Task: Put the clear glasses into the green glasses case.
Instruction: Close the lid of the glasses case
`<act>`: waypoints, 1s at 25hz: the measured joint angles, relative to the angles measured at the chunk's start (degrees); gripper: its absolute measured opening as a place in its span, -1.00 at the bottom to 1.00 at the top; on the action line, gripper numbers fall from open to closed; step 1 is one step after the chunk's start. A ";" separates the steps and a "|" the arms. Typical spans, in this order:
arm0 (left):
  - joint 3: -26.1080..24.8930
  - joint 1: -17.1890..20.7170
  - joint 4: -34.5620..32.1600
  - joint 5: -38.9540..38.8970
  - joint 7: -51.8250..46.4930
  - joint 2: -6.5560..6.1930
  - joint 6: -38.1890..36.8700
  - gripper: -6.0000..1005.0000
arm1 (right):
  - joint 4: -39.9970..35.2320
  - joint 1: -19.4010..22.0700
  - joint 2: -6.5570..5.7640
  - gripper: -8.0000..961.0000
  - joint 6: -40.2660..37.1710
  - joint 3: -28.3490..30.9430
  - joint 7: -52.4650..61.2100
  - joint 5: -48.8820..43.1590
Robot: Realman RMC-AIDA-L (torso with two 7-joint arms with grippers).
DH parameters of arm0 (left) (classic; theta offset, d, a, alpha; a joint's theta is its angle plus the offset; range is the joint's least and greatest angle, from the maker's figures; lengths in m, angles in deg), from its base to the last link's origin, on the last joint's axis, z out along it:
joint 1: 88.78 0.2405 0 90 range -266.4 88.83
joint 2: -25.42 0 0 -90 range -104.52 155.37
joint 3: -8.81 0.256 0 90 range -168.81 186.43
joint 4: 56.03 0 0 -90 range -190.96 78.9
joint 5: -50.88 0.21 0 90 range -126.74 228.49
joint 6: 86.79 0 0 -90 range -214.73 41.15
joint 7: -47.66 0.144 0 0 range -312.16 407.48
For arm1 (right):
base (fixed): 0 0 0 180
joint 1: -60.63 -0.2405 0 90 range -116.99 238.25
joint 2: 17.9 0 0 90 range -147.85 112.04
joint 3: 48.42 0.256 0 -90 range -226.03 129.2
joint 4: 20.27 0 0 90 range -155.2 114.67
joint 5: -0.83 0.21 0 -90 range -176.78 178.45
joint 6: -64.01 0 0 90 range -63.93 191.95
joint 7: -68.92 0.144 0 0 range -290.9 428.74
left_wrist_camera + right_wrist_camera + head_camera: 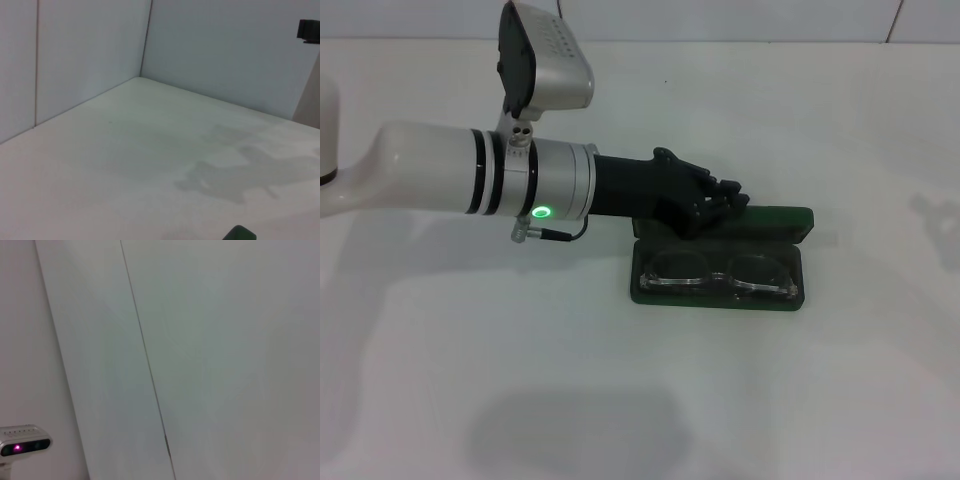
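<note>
Left gripper (725, 200) slightly open, at raised lid; clear glasses (718, 272) below in green glasses case (655, 292): light, slippery, fragile.

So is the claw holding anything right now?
Cannot tell. The left claw sits at the green case's lid; the clear glasses lie inside, not held.

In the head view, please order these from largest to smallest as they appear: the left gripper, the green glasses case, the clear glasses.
1. The green glasses case, lying open on the table.
2. The clear glasses, which lie inside the case and span nearly its width.
3. The left gripper, at the case's lid; it is nearer the camera, so its rank is unsure.
</note>
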 joint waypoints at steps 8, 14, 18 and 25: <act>0.83 0.49 0.07 -0.26 -0.09 -0.01 0.06 -0.68 | 1.21 -0.15 -0.09 -0.87 -0.13 0.00 -0.75 0.02; 1.89 1.20 0.26 -0.58 -0.17 -0.01 -0.92 -0.68 | 1.24 -0.16 -0.05 -0.85 -0.13 0.00 -0.78 0.03; 4.55 2.59 0.18 -2.51 0.37 -0.01 -2.16 -0.68 | 1.25 -0.21 -0.04 -0.85 -0.13 0.00 -0.79 0.03; 12.49 4.73 -2.08 -8.79 2.70 -0.01 -3.78 -0.68 | 1.25 -0.29 0.02 -0.83 -0.13 -0.09 -0.79 0.03</act>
